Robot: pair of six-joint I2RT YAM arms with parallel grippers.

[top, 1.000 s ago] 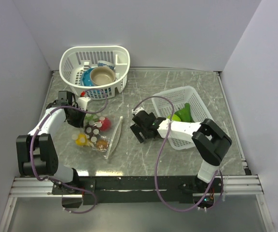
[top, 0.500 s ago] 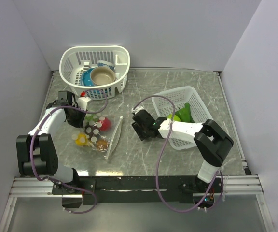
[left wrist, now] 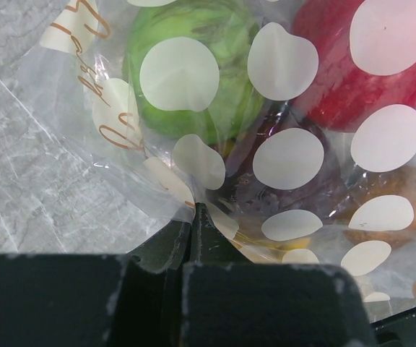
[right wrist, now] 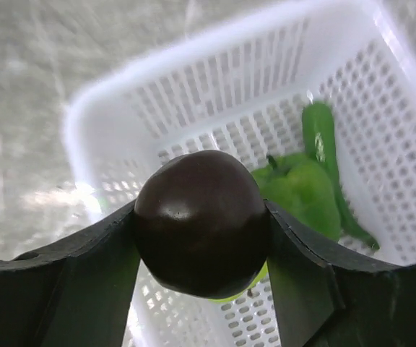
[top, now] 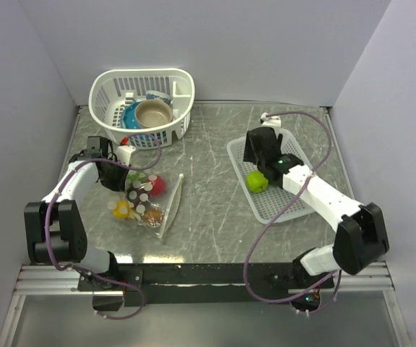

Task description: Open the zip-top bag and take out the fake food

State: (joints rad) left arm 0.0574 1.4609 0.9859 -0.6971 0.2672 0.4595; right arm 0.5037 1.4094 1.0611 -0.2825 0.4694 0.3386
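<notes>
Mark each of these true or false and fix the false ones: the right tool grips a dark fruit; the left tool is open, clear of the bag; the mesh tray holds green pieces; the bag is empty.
1. The right tool grips a dark maroon fruit. True.
2. The left tool is open, clear of the zip-top bag. False: it is shut, pinching the bag's plastic.
3. The white mesh tray holds green pieces. True.
4. The bag is empty. False: a red piece, a lime-green piece and others lie inside.
</notes>
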